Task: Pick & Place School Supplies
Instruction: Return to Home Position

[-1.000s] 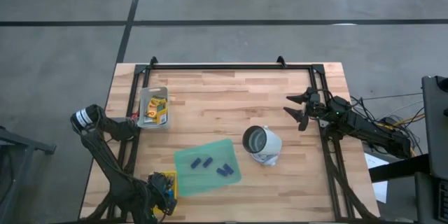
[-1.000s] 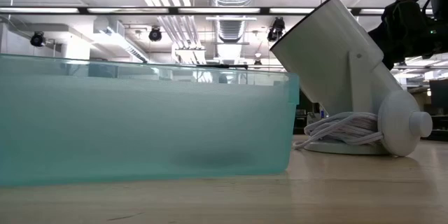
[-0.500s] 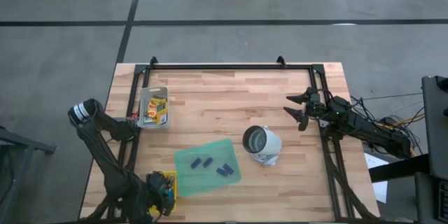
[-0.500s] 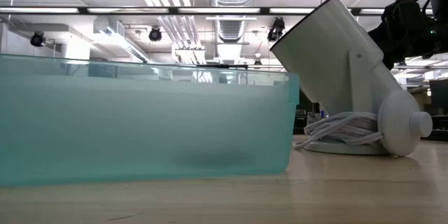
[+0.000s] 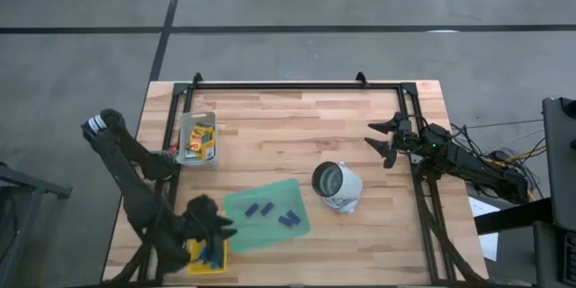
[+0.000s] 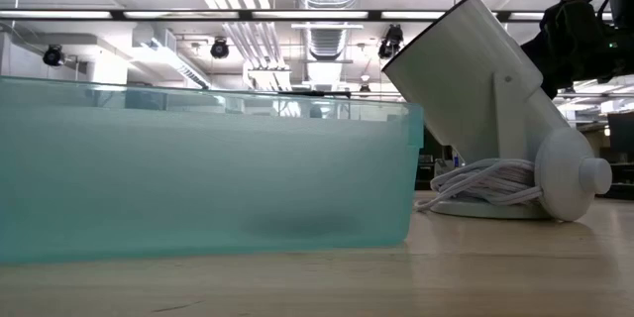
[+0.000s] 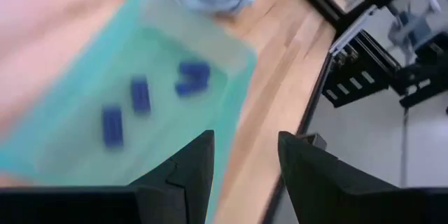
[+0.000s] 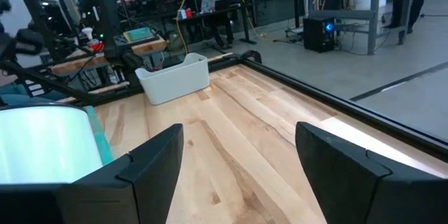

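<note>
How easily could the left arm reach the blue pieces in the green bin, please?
Probably yes: the left gripper hangs open beside the green bin, which is open-topped, and nothing lies between it and the blue pieces.

Tiny purple-blue oblong pieces (image 5: 266, 206), lying flat and loose inside the translucent green tray (image 5: 243, 234) near the front middle of the worktop: two side by side toward the tray's left, a closer pair toward its right, touching or nearly so. Small yellow-and-green crayon boxes (image 5: 200, 144), packed together in the gray bin (image 5: 196, 121) by the worktop's left edge; exact count unclear. Blue-handled tools (image 5: 213, 255), showing only as blue bits in the yellow bin (image 5: 204, 266) at the front left corner, partly covered from above.
</note>
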